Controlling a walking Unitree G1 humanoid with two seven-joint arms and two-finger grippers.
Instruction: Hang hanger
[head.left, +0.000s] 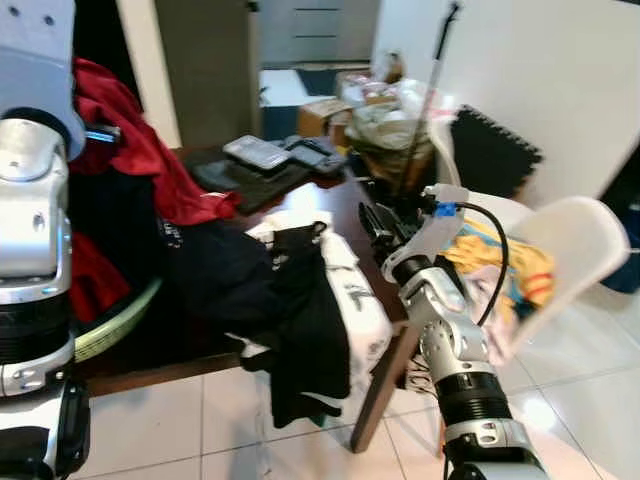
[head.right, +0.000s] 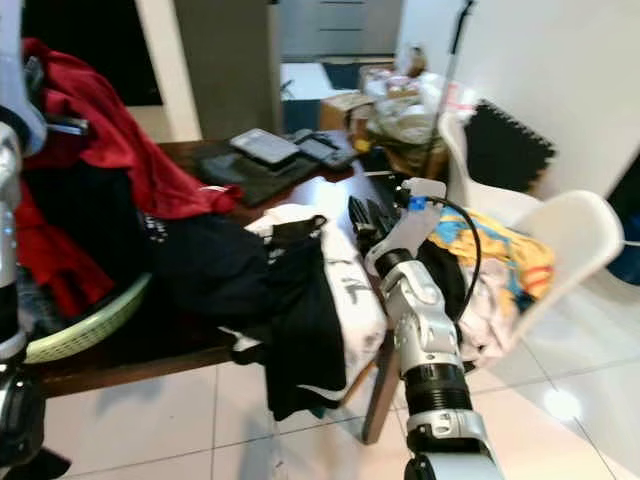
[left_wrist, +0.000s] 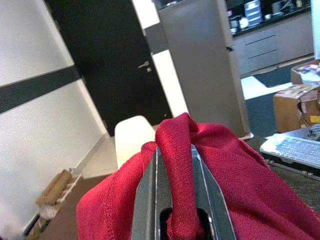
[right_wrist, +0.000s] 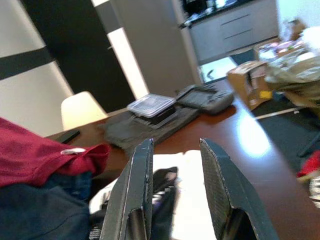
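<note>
A red garment (head.left: 140, 150) hangs high at the left over a pile of dark clothes. My left gripper (left_wrist: 174, 145) is shut on a fold of this red cloth (left_wrist: 235, 170), which bulges up between the two fingers. My right gripper (head.left: 375, 225) is open with nothing between its fingers (right_wrist: 140, 175). It hovers over the right part of the dark wooden table (head.left: 345, 195), just beside a white garment (head.left: 355, 295) and a black garment (head.left: 295, 320) that droop over the front edge. I cannot make out a hanger in any view.
A green basket rim (head.left: 120, 320) pokes out under the clothes at the left. Flat dark devices and a clear case (head.left: 258, 152) lie at the table's far end. A white chair (head.left: 575, 245) with colourful cloth stands to the right. Boxes and bags (head.left: 375, 110) sit behind.
</note>
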